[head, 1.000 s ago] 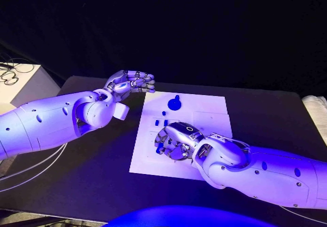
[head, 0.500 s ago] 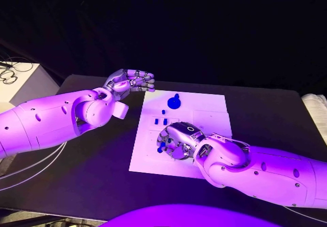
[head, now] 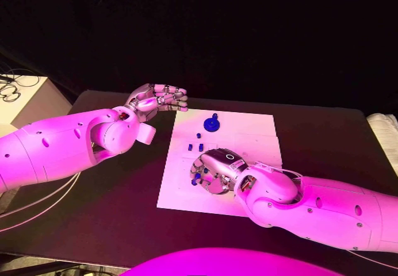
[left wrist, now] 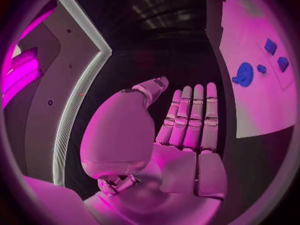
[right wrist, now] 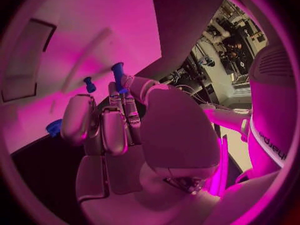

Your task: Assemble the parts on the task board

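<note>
Black counter (head: 99, 218), white board (head: 249, 129) mid: right hand (head: 214, 171) low over board, fingers (right wrist: 119, 110) pinching a blue peg (right wrist: 117, 75), left hand (head: 157, 98) beside board, fingers loosely curled, empty; disc (head: 211, 123) and small parts (head: 195, 147) loose, mostly undone.

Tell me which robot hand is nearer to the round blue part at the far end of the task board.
Left. The left robot hand hovers just off the board's far corner beside the round blue part; the right robot hand is over the board's near half.

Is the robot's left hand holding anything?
No, it is empty. The silver left hand hovers off the white task board with fingers loosely curled, nothing between them.
</note>
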`<state>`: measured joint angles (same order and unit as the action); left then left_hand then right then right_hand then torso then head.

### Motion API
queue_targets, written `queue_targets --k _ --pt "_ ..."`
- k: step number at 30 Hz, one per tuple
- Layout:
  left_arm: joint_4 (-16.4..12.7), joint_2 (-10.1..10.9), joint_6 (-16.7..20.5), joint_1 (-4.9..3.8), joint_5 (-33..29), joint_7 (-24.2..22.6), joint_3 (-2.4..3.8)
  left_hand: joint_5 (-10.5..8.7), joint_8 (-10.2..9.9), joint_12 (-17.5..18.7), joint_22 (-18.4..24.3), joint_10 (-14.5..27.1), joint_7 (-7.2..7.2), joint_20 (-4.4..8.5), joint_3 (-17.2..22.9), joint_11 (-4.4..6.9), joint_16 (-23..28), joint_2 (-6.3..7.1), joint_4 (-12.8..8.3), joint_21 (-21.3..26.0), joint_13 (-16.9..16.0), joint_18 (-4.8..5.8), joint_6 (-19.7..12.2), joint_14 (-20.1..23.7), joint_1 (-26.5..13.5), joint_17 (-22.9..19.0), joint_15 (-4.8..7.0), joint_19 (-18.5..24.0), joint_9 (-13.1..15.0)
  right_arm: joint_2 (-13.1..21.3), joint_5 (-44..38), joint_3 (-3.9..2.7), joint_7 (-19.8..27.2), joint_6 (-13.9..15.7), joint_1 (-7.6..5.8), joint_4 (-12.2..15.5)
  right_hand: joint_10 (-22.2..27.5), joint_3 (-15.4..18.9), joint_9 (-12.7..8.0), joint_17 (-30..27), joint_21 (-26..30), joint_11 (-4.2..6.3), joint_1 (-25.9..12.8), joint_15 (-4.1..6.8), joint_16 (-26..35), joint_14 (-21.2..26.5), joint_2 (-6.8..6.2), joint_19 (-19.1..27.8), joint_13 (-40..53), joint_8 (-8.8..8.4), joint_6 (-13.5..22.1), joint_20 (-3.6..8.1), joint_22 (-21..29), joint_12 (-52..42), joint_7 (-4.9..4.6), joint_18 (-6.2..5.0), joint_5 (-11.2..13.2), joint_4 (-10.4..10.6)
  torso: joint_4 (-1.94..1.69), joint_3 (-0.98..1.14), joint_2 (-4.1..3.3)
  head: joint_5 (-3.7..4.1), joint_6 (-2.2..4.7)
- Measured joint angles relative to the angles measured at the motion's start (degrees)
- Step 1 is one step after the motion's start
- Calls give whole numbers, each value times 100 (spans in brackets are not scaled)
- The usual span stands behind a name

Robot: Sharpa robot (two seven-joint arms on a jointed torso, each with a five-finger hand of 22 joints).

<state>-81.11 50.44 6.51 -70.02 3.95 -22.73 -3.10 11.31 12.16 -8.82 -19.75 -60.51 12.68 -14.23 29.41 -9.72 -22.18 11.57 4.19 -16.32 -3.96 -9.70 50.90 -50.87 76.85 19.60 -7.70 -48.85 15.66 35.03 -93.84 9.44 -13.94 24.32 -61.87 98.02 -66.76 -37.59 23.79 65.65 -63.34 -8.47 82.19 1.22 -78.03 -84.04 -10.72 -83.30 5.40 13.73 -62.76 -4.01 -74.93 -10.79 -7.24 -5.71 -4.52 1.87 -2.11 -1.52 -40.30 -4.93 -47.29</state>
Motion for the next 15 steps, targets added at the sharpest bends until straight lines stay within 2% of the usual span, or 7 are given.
queue_targets --k 7,12,14,15 --pt "-4 9 -1 0 0 8 0 0 0 0 0 0 0 0 0 0 0 0 0 0 0 1 0 0 0 0 0 0 0 -57 -127 -1 -41 -74 -2 -26 0 -13 6 -36 45 0 -1 0 0 0 1 0 81 -1 10 0 1 -6 -2 0 -26 -22 -1 -2 0 -3 -31" --pt "-2 10 -2 0 0 13 0 0 0 0 6 0 0 0 0 0 0 0 0 0 -4 0 0 0 0 -1 0 0 -5 -89 -187 12 -15 -103 -1 -38 3 -26 7 -39 87 3 -118 0 0 0 22 0 124 -8 146 0 1 59 -50 0 -82 -103 7 -2 0 1 -36" --pt "1 10 -3 0 1 15 0 0 0 0 6 0 0 0 0 0 0 0 0 0 -5 0 0 0 0 -1 0 0 -5 -90 -195 22 16 -104 3 -48 56 -41 -14 -70 221 57 -256 -2 24 2 -40 38 133 -104 306 -38 1 183 -99 0 -116 -134 11 -3 1 8 -38" --pt "2 10 -3 0 1 15 0 0 0 0 6 0 0 0 -5 0 0 0 5 20 -5 0 0 0 0 -1 0 0 -5 -89 -195 27 30 -104 7 -56 54 -44 -32 -80 367 157 -353 -53 23 7 -79 80 116 -156 384 -79 1 267 -133 0 -148 -137 13 -3 2 9 -38"
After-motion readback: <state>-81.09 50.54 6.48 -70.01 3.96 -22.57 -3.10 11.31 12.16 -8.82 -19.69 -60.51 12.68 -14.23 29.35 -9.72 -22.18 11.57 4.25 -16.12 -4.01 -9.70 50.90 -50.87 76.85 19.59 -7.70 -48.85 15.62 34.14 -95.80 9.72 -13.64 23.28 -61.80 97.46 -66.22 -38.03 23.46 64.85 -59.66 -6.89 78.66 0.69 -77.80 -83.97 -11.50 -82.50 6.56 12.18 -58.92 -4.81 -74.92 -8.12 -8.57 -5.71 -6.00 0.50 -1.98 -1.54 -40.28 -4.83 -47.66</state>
